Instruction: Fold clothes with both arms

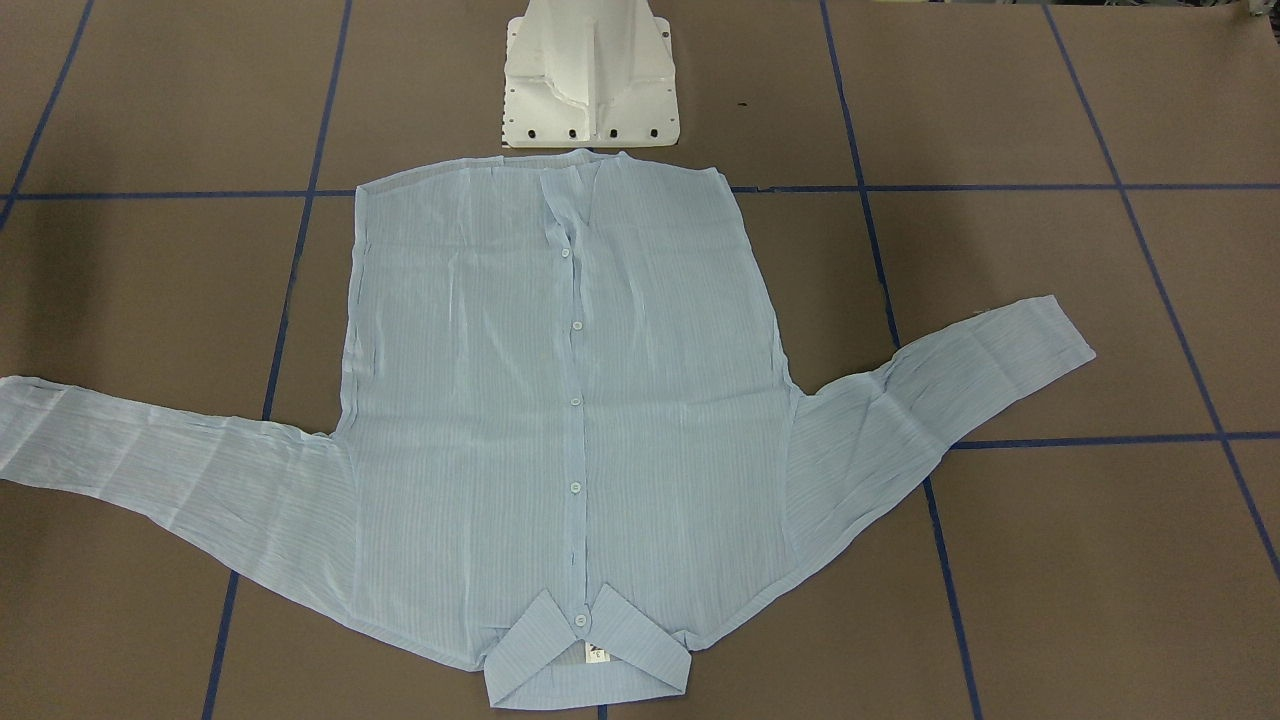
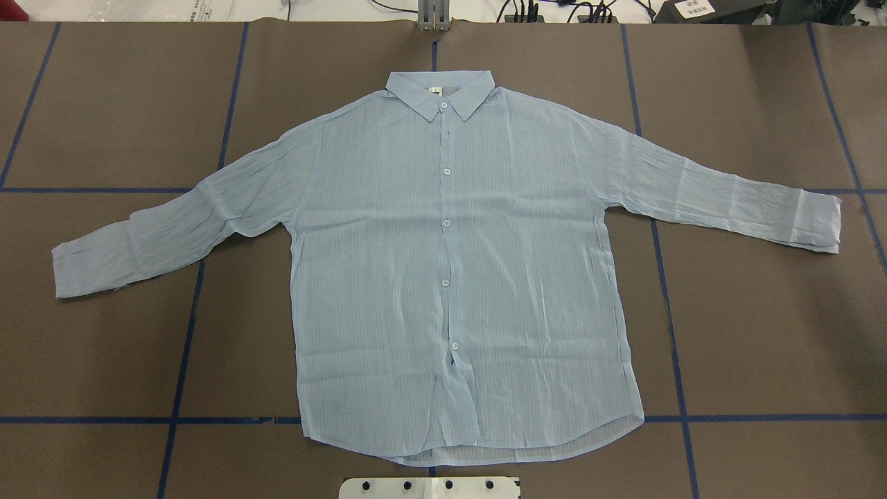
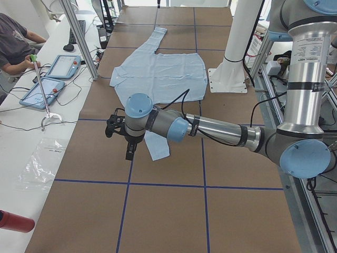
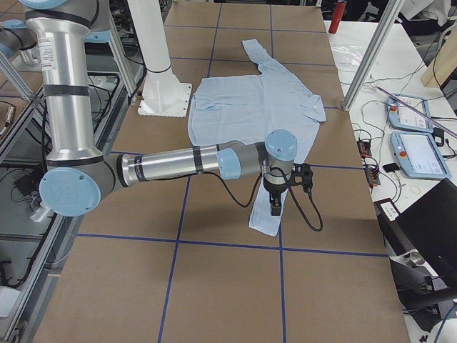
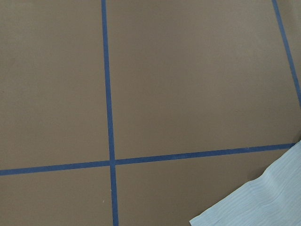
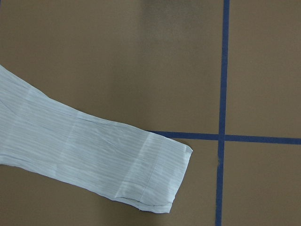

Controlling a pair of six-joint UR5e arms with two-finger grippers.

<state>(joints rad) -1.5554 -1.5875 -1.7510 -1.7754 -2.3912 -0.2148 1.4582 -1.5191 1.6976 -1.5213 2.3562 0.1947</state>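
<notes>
Cannot judge the opening of the left gripper (image 3: 129,152) or the right gripper (image 4: 275,205) from the side cameras alone; found pointing down, each near a cuff (image 6: 155,174), not touching the shirt. Count one shirt (image 2: 450,277), flat, front up, five buttons (image 2: 447,222) showing, hem beside the pedestal (image 1: 590,75), collar (image 2: 440,93) far from it, sleeves spread outward; two arms (image 3: 221,129). Note a brown table (image 2: 762,333) gridded with blue tape (image 2: 762,418) and a white side bench (image 3: 31,137) carrying two tablets (image 3: 64,66), with a person (image 3: 13,45) at it.
</notes>
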